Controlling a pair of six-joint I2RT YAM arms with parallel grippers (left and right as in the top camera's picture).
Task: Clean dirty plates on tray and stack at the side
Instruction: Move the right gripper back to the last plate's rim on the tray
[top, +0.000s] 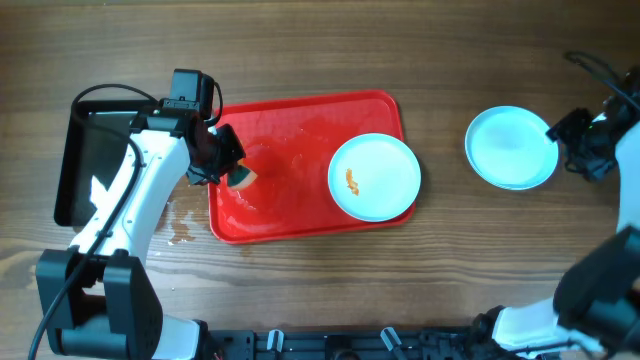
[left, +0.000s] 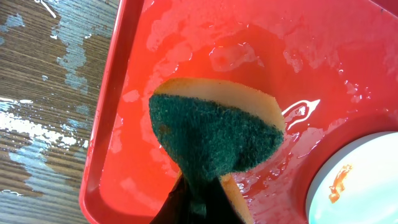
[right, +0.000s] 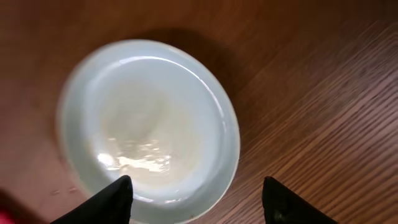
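The red tray (top: 290, 215) lies at the table's middle, wet. A pale plate (top: 375, 177) with an orange sauce smear sits on its right part; its edge shows in the left wrist view (left: 357, 180). A clean pale plate (top: 511, 147) lies on the table at the right, also in the right wrist view (right: 149, 118). My left gripper (top: 232, 172) is shut on a yellow sponge with a green scouring side (left: 214, 137) over the tray's left part (left: 186, 56). My right gripper (top: 568, 140) is open, its fingers (right: 199, 199) apart at the clean plate's right edge.
A black rectangular pan (top: 85, 160) stands at the far left beside the tray. Water puddles (top: 180, 225) lie on the wood by the tray's left edge, also in the left wrist view (left: 37, 124). Bare wood lies between tray and clean plate.
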